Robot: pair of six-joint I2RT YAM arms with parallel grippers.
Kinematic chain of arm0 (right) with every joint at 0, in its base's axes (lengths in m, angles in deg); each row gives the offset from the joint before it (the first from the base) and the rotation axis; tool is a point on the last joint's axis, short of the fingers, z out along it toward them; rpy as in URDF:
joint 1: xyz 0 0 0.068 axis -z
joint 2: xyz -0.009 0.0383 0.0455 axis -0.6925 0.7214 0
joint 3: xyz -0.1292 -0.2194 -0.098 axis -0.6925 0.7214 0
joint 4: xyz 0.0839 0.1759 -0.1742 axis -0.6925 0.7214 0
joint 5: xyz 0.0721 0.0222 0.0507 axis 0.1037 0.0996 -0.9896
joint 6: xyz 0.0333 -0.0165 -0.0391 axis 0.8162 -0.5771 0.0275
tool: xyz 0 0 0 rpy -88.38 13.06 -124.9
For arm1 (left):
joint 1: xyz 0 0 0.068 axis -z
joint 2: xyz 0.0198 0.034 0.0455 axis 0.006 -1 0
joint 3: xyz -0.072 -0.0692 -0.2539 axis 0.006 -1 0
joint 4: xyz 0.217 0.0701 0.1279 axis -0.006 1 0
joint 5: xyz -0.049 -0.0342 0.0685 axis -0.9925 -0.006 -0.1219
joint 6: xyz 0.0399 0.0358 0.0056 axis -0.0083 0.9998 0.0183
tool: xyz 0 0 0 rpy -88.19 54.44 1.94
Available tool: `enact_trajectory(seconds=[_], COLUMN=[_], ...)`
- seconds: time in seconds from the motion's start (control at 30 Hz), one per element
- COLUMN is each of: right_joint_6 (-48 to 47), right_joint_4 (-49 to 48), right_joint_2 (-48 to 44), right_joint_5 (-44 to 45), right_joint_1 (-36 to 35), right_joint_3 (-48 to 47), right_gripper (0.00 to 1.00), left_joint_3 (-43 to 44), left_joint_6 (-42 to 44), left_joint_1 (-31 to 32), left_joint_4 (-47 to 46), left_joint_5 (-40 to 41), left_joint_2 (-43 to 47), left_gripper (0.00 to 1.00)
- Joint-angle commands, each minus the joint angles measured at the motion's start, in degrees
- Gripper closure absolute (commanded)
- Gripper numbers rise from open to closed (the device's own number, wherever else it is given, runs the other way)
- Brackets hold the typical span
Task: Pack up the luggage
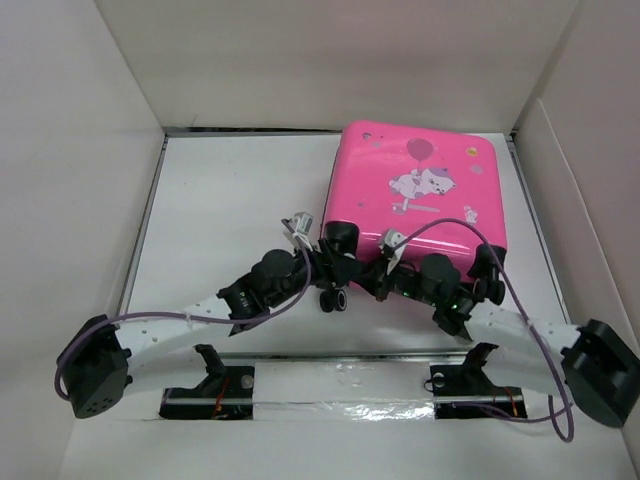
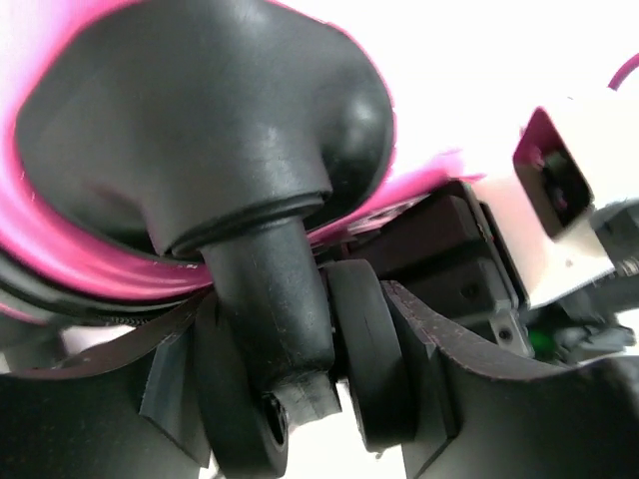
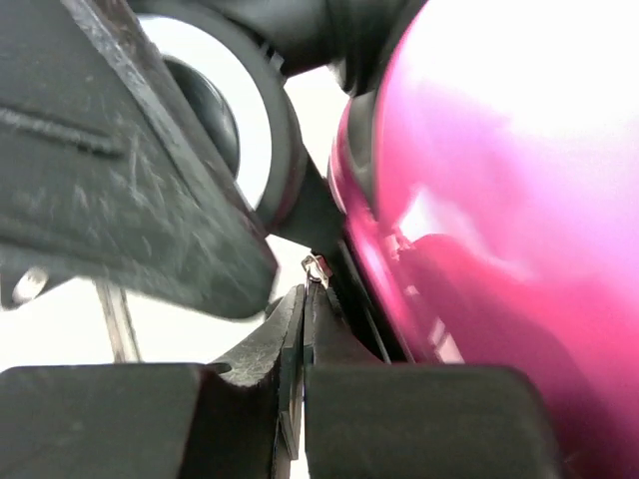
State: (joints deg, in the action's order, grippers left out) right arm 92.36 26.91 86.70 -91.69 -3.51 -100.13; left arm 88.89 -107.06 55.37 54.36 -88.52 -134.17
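Right claw (image 3: 305, 294): closed, tips pinched on what appears to be a zip pull (image 3: 316, 267). Left claw (image 2: 300, 334): clamped about a wheel (image 2: 369, 369). Luggage (image 1: 415, 185): shut, laid flat at the far right of the bench (image 1: 230, 190). Risk: pull slipped from tips if tugged askew; case dragged if wheel released.

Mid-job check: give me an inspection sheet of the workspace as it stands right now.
Surface: white table.
Job's things: pink luggage, closed, lying flat with its sticker side up, at the far right.
Clutter: nothing seen.
Grippers: left claw straddles a black wheel at the luggage's near corner, grip unclear; right claw is shut, apparently pinching a small metal zipper tab at the seam.
Cables: purple cables run along both arms; the right one arcs over the luggage's near edge.
Surroundings: white walls on three sides.
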Motion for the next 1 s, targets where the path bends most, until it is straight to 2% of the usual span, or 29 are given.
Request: enact_trajectory(seconds=[0.0, 0.07, 0.1, 0.2, 0.37, 0.53, 0.6, 0.77, 0.83, 0.87, 0.93, 0.97], right_joint_6=[3.8, 3.1, 3.4, 5.0, 10.6, 12.8, 13.6, 17.8, 18.1, 17.1, 14.1, 13.6], right_joint_4=[2.7, 7.8, 8.2, 8.2, -6.9, -18.5, -22.4, -29.6, -28.8, -24.3, -17.7, -13.8], right_joint_2=[-8.8, -12.6, -13.4, -14.1, -7.2, 7.2, 12.9, 19.0, 18.2, 16.0, 13.0, 11.3], right_joint_5=[-5.8, -9.8, -10.9, -15.0, -11.1, -6.3, -4.7, -4.4, -3.5, -1.5, 0.9, 3.6], right_joint_1=[14.5, 19.5, 20.5, 20.5, 11.5, 0.5, -2.1, -3.4, -2.9, -2.9, -2.9, -2.9], right_joint_3=[-1.2, -1.5, -1.2, 0.9, 4.8, -3.8, -6.9, -11.5, -9.3, -8.4, -6.8, -5.8], right_gripper=[1.00, 1.00, 1.00, 1.00, 1.00, 1.00, 1.00, 0.99, 0.85, 0.65, 0.49, 0.36], left_joint_3=[-0.2, 1.1, 2.1, 8.0, 14.0, 9.7, 7.9, 4.5, 3.1, 2.7, 2.0, 1.7], left_joint_6=[3.4, 2.7, 2.5, 2.9, 4.3, 1.4, 0.1, -0.5, -0.5, 0.1, -0.2, -0.3], left_joint_1=[5.7, 7.5, 8.2, 8.3, 8.3, 8.3, 8.3, 7.6, 7.1, 6.6, 5.3, 4.7], left_joint_4=[-16.2, -21.5, -23.2, -27.1, -28.8, -34.9, -36.6, -38.5, -36.4, -36.8, -33.6, -32.4], left_joint_5=[-4.5, -5.5, -8.1, -11.8, -14.0, -13.8, -13.2, -11.9, -9.7, -9.8, -9.3, -9.0], left_joint_2=[0.5, -4.2, -9.0, -15.8, -19.2, -18.1, -17.4, -15.5, -13.4, -12.8, -11.5, -11.1], left_gripper=[1.00, 1.00, 1.00, 1.00, 1.00, 1.00, 1.00, 1.00, 1.00, 1.00, 0.96, 0.92])
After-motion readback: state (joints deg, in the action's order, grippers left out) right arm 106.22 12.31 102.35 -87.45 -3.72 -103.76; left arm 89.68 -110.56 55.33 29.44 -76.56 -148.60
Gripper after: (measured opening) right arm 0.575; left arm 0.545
